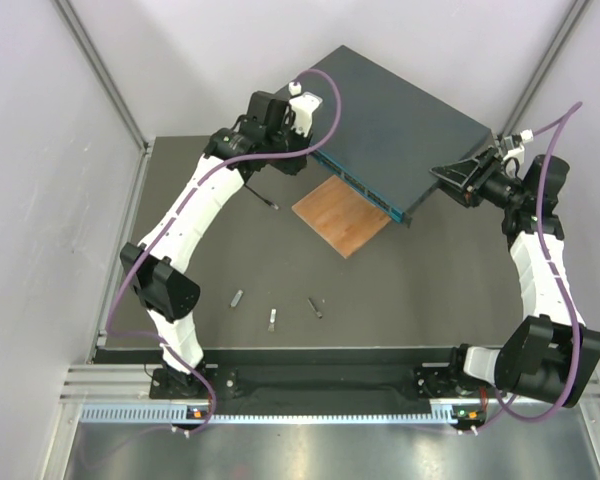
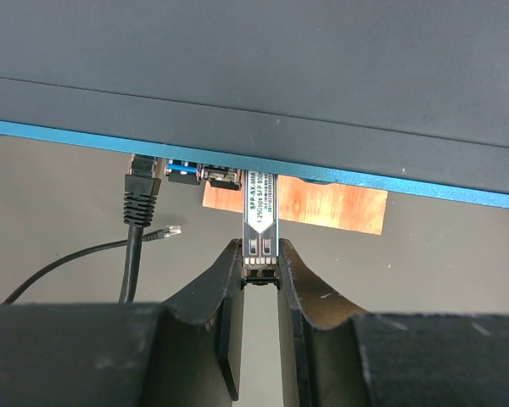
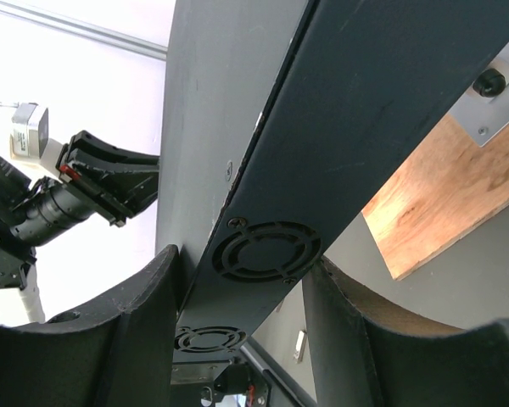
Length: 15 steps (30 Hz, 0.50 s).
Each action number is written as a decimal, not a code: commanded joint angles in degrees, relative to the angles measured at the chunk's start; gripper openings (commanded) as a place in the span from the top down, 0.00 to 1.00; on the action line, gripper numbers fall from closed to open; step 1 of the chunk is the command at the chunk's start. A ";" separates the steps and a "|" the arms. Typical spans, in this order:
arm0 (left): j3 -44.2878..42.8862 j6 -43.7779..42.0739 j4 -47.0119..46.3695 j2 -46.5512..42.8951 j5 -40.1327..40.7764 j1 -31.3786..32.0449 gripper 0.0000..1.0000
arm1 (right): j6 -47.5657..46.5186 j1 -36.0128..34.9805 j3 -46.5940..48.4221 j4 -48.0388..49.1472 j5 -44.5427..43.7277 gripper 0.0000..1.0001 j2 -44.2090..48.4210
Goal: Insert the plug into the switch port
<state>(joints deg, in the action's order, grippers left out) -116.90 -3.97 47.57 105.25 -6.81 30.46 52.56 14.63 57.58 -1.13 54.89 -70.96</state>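
The dark grey surface [image 1: 280, 270] fills the middle of the top view, and the switch [image 1: 410, 120], a large flat dark blue-grey metal box with a teal front face, lies across its upper right, one corner over a thin brown wooden board [image 1: 342, 215] at frame centre. The likeliest trouble from here is a jam. If the plug [image 2: 259, 216], a slim silver metal module with a printed label, meets its socket slightly skewed or off to one side, a push would wedge it against the socket rim or twist it in the grip. The switch could also swing or tilt under that push, should the hold on its far end give. A black cable [image 2: 140, 203] with a moulded connector sits in a socket just to the left in the left wrist view and could be knocked by a sideways correction. The right tool [image 3: 246, 280] stands about half open, its two fingers clamped on the top and bottom faces of the switch's vented end. The left tool [image 2: 259, 263] is nearly closed, pinching the rear end of the plug. The plug's nose lies at the row of sockets under the teal edge, in the upper middle of that view. Whether it has entered a port I cannot tell.
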 commanded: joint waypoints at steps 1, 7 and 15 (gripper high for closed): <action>-1.41 1.67 -24.79 2.06 -3.47 1.45 1.00 | -9.49 -5.49 2.27 3.05 1.09 1.00 -0.93; -0.25 3.88 -30.08 3.29 -4.70 1.54 1.00 | -7.64 -5.58 2.09 4.82 1.79 1.00 -1.38; 1.85 3.79 -35.00 4.08 -4.44 1.53 1.00 | -7.38 -5.58 1.83 4.99 2.06 1.00 -1.38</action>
<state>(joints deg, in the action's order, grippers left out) -115.61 -2.46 45.63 105.43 -6.81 30.37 52.99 14.52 57.87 -1.26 54.89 -71.13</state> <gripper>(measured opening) 0.227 0.515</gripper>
